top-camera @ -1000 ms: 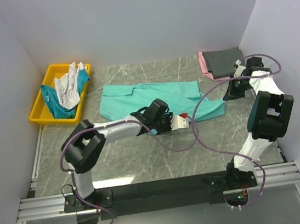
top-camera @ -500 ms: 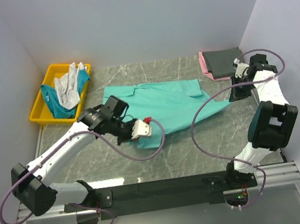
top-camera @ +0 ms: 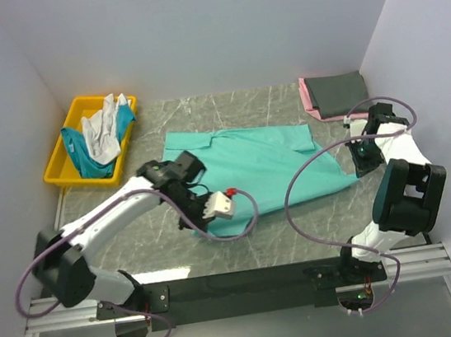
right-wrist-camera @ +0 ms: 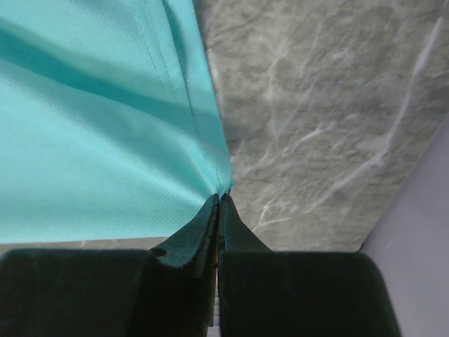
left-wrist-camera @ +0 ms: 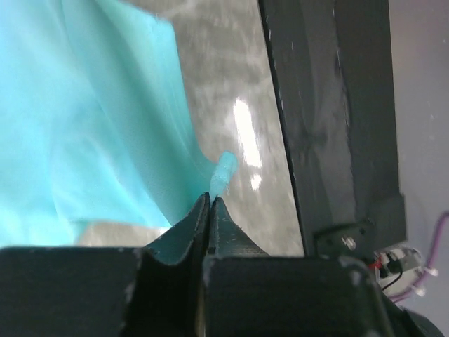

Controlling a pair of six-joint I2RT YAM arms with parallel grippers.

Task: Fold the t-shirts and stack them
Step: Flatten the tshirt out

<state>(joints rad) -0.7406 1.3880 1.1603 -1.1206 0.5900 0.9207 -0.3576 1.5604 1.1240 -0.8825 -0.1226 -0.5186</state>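
Note:
The sea-green t-shirt (top-camera: 262, 164) lies spread across the middle of the marble table. My left gripper (top-camera: 214, 222) is shut on the shirt's near left corner; in the left wrist view the jaws (left-wrist-camera: 210, 198) are closed on a small tip of the cloth (left-wrist-camera: 91, 126). My right gripper (top-camera: 360, 163) is shut on the shirt's right corner, and in the right wrist view the gripper (right-wrist-camera: 220, 196) pinches the hem of the shirt (right-wrist-camera: 91, 119). A folded dark grey shirt (top-camera: 336, 89) lies on a pink one (top-camera: 307, 95) at the back right.
A yellow bin (top-camera: 61, 172) at the back left holds a crumpled white shirt (top-camera: 102, 126) and a teal shirt (top-camera: 84, 156). The black rail (top-camera: 249, 282) runs along the near edge, close to my left gripper. Walls close in on the left and right.
Both grippers have moved toward the near edge with the shirt's corners in them. The shirt has been drawn out wider and nearer. The left arm has swung left and unfolded.

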